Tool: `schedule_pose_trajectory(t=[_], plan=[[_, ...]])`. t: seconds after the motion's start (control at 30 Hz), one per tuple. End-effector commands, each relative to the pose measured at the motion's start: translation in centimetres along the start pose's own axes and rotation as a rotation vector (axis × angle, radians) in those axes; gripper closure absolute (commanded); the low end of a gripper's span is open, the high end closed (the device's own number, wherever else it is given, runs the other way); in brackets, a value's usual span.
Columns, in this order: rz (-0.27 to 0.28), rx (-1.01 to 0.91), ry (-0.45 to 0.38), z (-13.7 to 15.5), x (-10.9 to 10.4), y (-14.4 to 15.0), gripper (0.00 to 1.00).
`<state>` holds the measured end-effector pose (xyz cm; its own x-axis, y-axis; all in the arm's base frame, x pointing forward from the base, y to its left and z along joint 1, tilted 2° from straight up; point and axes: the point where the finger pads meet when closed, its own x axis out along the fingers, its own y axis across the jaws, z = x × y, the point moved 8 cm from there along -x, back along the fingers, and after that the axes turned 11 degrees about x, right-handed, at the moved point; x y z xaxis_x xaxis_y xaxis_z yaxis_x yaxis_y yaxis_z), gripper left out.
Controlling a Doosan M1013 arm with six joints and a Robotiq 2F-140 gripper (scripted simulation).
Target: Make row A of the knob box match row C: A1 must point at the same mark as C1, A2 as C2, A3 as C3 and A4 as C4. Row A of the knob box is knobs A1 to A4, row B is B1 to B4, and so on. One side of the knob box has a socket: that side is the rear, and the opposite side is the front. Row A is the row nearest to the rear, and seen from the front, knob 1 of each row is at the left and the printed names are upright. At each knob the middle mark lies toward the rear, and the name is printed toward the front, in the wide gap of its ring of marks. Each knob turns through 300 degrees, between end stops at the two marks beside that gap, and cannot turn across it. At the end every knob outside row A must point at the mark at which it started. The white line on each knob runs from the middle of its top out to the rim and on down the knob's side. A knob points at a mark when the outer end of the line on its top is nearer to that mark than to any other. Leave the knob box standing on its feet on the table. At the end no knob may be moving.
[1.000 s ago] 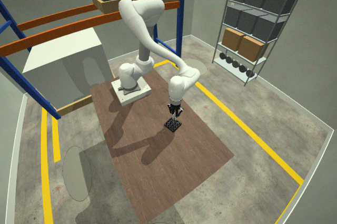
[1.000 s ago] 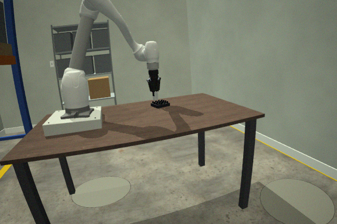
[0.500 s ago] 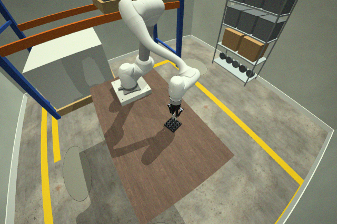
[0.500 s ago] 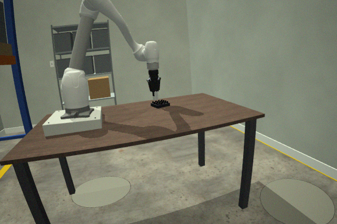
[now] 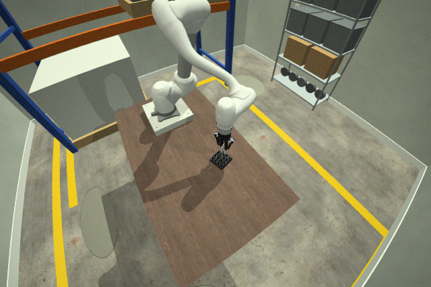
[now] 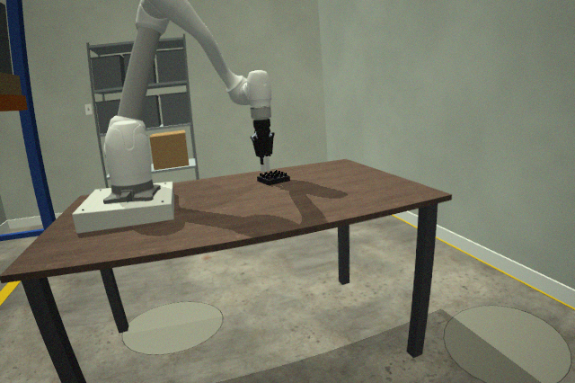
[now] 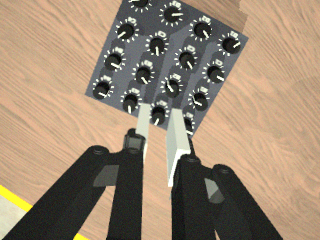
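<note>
Knob box (image 5: pixel 221 160) too small in the top and exterior views for any white line, mark or printed name to be read. In the wrist view, names still unreadable; one knob (image 7: pixel 188 122) in the nearest row half covered by the right fingertip (image 7: pixel 175 135). Arm links of the gripper (image 7: pixel 159 134) cut off by the bottom edge there.

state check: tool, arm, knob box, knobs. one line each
tool: fingers nearly shut with a narrow gap, holding nothing, just above the near edge of the box.
arm: bent over the table, wrist pointing straight down.
knob box: flat on the table, upright.
knobs: white lines point different ways; none gripped.
</note>
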<state>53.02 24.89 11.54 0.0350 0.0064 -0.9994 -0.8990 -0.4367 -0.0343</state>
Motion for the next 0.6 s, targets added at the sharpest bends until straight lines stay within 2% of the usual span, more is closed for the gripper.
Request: schedule_pose_trajectory(t=[0.0, 0.57], plan=[[0.0, 0.0, 0.0, 0.0, 0.1, 0.0, 0.88], [0.0, 0.0, 0.0, 0.0, 1.1, 0.0, 0.88]])
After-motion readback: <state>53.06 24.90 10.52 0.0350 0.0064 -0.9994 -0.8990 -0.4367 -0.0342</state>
